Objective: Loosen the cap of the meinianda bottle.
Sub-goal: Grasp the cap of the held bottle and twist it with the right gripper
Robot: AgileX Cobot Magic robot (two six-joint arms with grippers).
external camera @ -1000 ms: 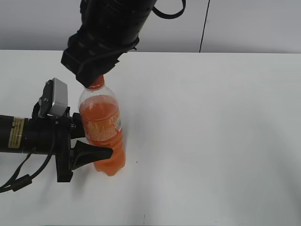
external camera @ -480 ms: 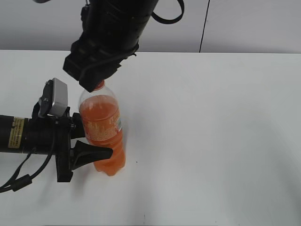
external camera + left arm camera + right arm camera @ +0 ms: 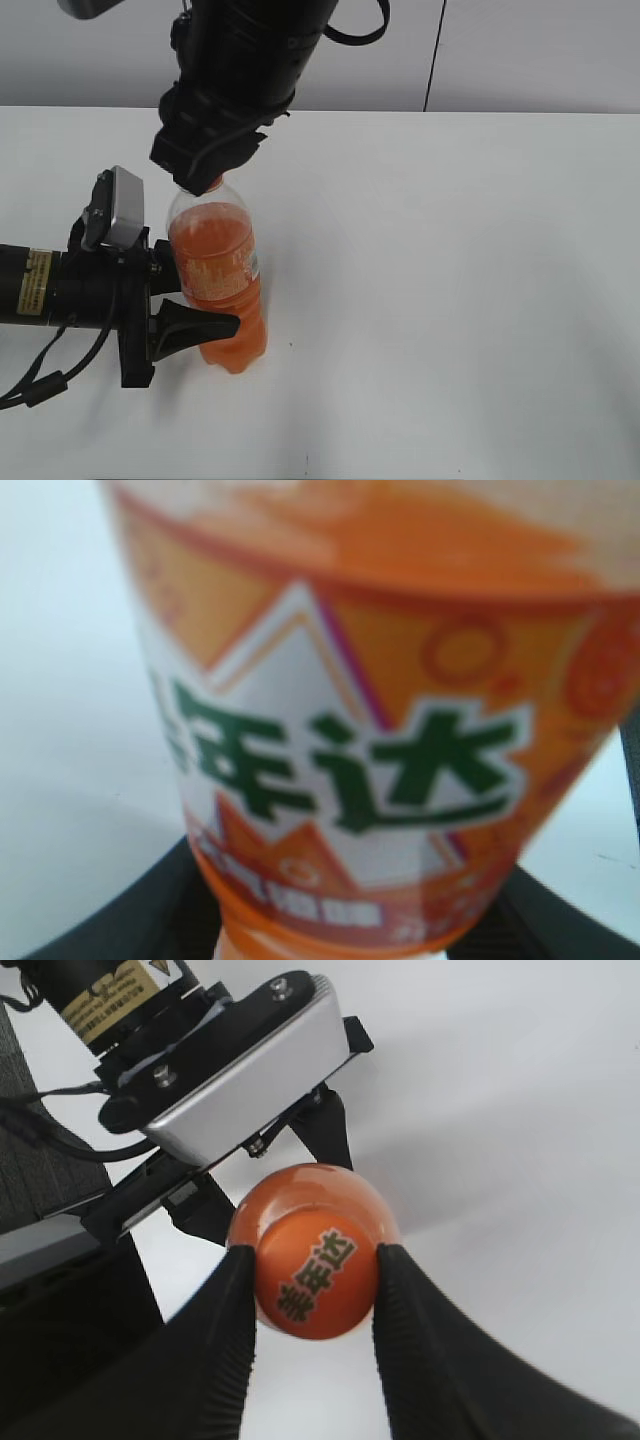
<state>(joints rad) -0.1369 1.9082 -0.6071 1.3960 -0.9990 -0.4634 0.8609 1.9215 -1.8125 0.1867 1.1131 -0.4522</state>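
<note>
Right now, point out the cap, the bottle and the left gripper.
cap (image 3: pixel 315 1265), right wrist view, its printed top.
bottle (image 3: pixel 215 265), exterior view, its label.
left gripper (image 3: pixel 195 325), exterior view, its near finger at the bottle's lower body.

Glossy orange plastic cap (image 3: pixel 315 1265), clear smooth plastic bottle (image 3: pixel 218 285) (printed label band), matt white table (image 3: pixel 450 300)

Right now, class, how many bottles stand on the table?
1. The meinianda bottle stands left of centre on the white table, held at its body by the left gripper, with the right gripper at its cap.
</note>
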